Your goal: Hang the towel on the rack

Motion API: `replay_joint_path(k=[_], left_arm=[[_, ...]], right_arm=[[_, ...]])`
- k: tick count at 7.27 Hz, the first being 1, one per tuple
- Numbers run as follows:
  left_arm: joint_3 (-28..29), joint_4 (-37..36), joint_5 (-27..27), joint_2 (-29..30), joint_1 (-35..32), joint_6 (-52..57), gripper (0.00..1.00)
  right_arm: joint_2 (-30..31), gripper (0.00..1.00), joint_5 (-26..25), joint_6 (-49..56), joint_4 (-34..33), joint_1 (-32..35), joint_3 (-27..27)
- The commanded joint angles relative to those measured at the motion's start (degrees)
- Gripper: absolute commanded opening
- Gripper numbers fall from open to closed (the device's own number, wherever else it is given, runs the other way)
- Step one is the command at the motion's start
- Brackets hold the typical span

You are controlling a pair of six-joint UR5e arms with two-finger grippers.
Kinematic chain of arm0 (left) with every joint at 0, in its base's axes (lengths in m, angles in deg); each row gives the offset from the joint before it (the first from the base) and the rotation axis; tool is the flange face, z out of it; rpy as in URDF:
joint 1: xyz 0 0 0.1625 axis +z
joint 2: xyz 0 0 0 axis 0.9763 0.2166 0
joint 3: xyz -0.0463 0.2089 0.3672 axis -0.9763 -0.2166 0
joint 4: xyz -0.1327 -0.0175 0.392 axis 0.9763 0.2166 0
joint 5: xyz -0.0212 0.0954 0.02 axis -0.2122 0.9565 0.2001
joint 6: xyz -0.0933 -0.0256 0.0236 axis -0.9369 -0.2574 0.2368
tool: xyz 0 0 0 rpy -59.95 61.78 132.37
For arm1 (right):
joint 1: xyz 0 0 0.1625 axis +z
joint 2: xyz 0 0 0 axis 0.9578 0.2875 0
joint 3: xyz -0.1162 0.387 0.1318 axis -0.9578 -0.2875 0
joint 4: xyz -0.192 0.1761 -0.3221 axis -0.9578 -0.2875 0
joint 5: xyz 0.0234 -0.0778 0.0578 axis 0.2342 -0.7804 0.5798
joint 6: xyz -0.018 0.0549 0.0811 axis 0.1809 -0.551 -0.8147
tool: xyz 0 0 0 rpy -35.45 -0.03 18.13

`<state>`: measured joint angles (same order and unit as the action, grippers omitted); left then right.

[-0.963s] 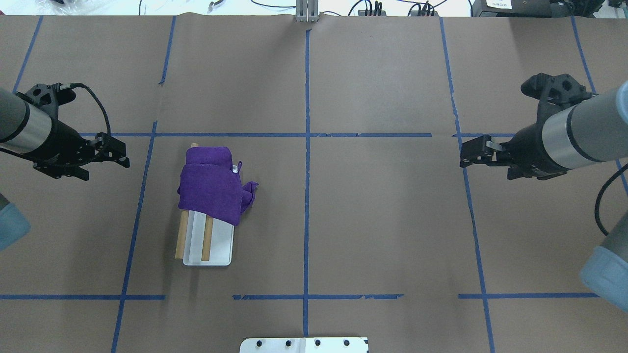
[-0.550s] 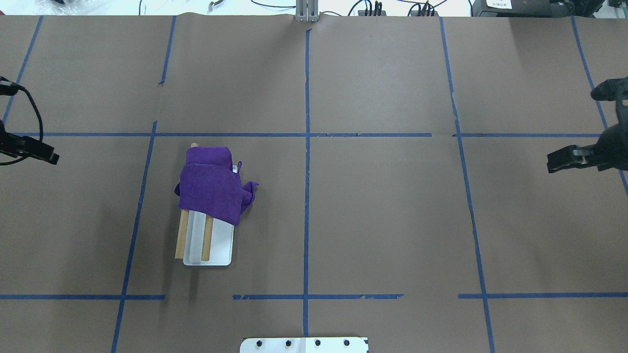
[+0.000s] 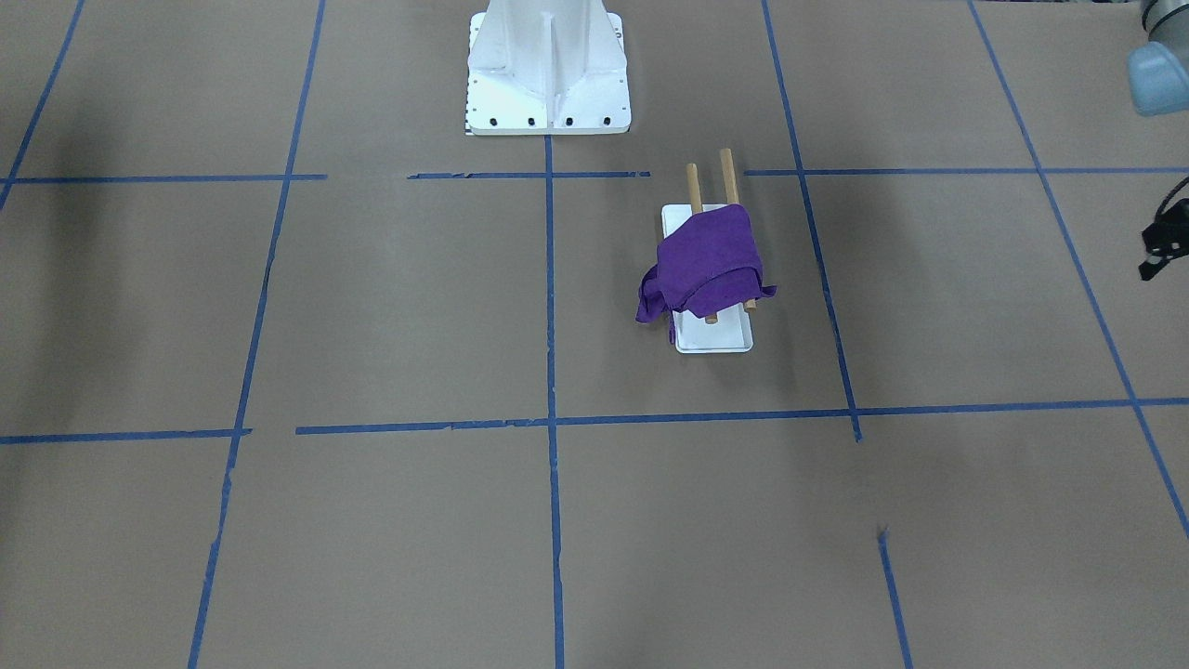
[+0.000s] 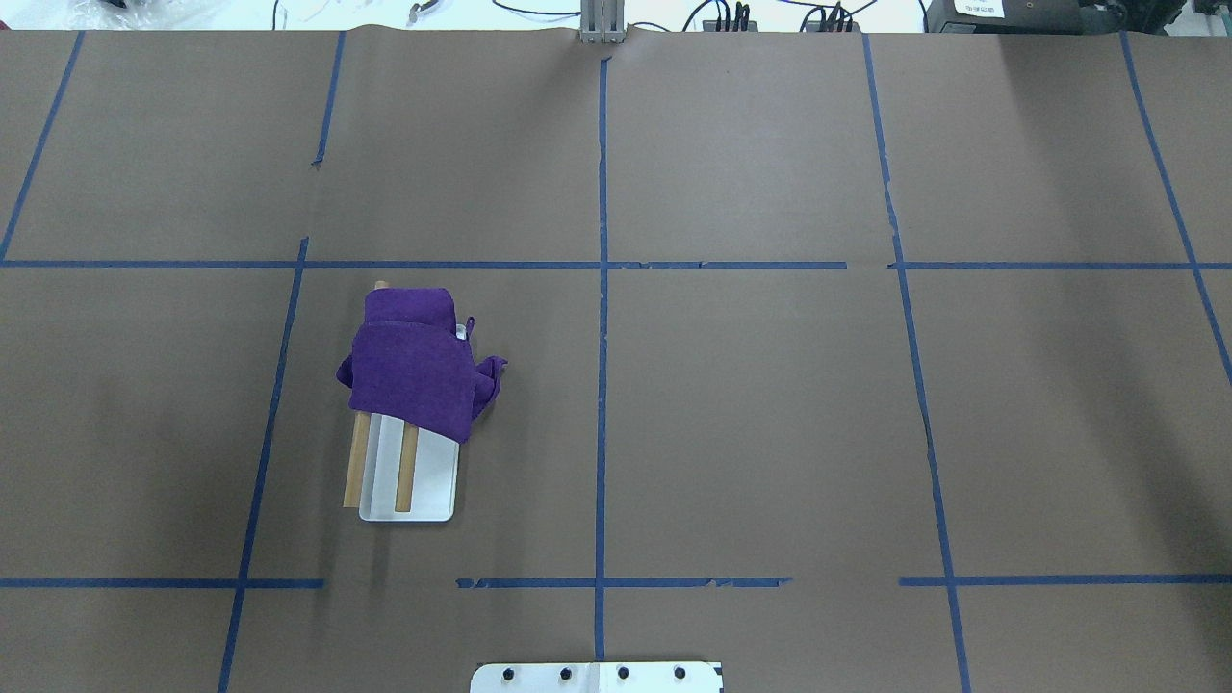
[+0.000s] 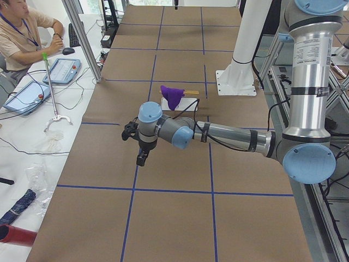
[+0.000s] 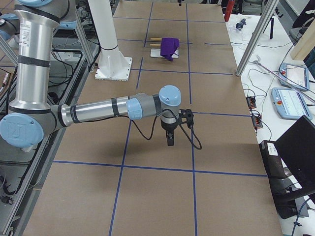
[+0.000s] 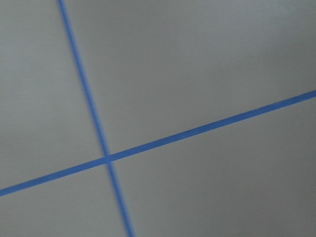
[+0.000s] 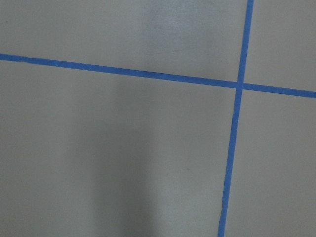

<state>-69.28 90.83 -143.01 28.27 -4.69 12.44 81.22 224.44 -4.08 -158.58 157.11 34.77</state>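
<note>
From the front-facing camera, the purple towel (image 3: 711,260) lies draped across both wooden rods of the rack (image 3: 715,340), covering the half of the rods farther from the white pedestal (image 3: 548,65). The rod tips peek out under its hem, and a bunched fold drops beside the white base on the side of the bench's (image 3: 372,307) middle tape line. A dark scrap of the left arm shows at the right edge, too little to read. The overhead view has no arm in it at all. There the towel (image 4: 414,371) sits over the far end of the rods, the near rod lengths and base bare, the crumpled corner just beside the base. From the left end, the left pincer (image 5: 140,159) hangs above bare bench, well apart from the rack, with nothing visibly in it; whether it is released or clenched I cannot tell. From the right end, the right pincer (image 6: 170,140) hangs likewise over bare bench, far from the towel, its state also beyond telling. Both wrist cameras show only brown paper and crossing blue tape (image 7: 107,159). I judge the hanging step done and the arms clear but still moving. The next move calls for little: at most, smoothing the bunched corner so the cloth hangs evenly, without dragging it off the rods.
</note>
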Motion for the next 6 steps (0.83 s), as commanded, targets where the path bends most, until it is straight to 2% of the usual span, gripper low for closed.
replay_joint_path(k=[1,2,3,5,6], left_arm=[[1.9,-8.1,-3.9,-0.1,-7.6,12.5,1.0],[2.1,-8.8,-4.5,-0.2,-7.7,12.5,1.0],[2.4,-8.9,-4.9,-1.8,-7.7,12.3,1.0],[2.2,-8.9,-10.8,-2.5,-7.6,4.9,1.0],[2.6,-8.6,-10.6,-2.5,-7.5,1.8,1.0]], right_arm=[[1.6,1.0,2.4,12.4,-3.6,7.6,-3.4],[1.3,1.0,2.0,18.1,-8.4,9.8,-3.3],[1.2,1.0,0.5,19.0,-10.4,9.5,-2.7],[1.1,1.0,-1.7,18.1,-10.5,6.1,-2.7],[1.1,1.0,-1.0,17.4,-10.6,5.5,-2.7]])
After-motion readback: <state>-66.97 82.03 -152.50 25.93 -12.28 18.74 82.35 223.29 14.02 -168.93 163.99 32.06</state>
